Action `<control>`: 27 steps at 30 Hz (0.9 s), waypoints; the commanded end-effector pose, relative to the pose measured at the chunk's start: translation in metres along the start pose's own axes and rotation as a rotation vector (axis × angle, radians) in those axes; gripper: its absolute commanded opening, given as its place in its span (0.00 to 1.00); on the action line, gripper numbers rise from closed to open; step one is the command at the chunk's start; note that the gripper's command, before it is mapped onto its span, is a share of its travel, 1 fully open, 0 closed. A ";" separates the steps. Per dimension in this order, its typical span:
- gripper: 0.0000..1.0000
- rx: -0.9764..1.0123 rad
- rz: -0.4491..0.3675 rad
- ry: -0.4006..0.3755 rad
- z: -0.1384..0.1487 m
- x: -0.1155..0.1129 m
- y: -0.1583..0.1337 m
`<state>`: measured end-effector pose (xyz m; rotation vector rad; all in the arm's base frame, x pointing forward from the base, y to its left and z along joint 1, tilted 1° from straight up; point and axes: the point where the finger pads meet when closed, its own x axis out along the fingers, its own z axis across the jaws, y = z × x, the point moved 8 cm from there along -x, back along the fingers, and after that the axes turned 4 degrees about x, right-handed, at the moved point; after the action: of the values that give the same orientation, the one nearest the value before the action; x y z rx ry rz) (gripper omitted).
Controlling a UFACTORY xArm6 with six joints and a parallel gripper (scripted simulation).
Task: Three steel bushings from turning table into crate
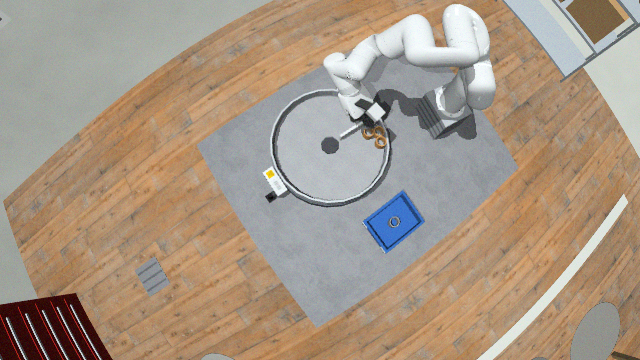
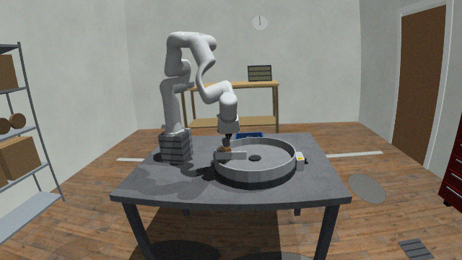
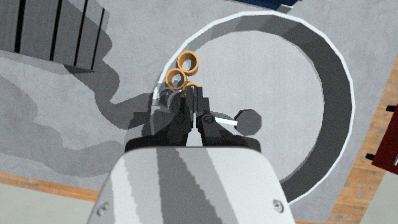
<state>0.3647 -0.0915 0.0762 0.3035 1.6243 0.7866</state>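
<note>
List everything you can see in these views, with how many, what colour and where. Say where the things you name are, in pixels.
Orange bushings [image 1: 384,145] [image 2: 225,149] [image 3: 196,64]: three, orange, inside turning table
Steel bushings [image 1: 389,222]: one, grey, in crate; others' count unclear, by gripper
Turning table [image 1: 315,170] [image 2: 253,175] [image 3: 295,100]: one, grey, on table
Crate [image 1: 385,232] [image 2: 238,137] [image 3: 260,2]: one, blue, on table
Guide bar [image 1: 350,131] [image 2: 236,155] [image 3: 226,121]: one, pale, over turning table
Table [image 1: 300,250] [image 2: 231,200] [image 3: 135,40]: one, grey, mid-room
Drawer unit [image 1: 50,310] [image 2: 455,180] [image 3: 390,150]: one, red, on floor
Clock [image 2: 260,22]: one, pale, back wall
Door [image 2: 415,72]: one, brown, side wall
Arm [image 1: 420,50] [image 2: 173,108]: one, white, on table
Gripper [image 1: 375,121] [image 2: 227,141] [image 3: 194,96]: one, white and black, over turning table

a wooden workbench [image 2: 236,85] stands against the pale wall [image 2: 310,68].
</note>
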 end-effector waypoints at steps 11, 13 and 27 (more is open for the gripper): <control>0.00 -0.002 -0.002 -0.002 0.002 0.000 0.003; 0.00 -0.002 -0.002 -0.002 0.003 0.003 0.007; 0.00 -0.002 -0.002 -0.002 0.028 0.051 0.065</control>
<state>0.3628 -0.0389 0.0773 0.3045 1.6264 0.7884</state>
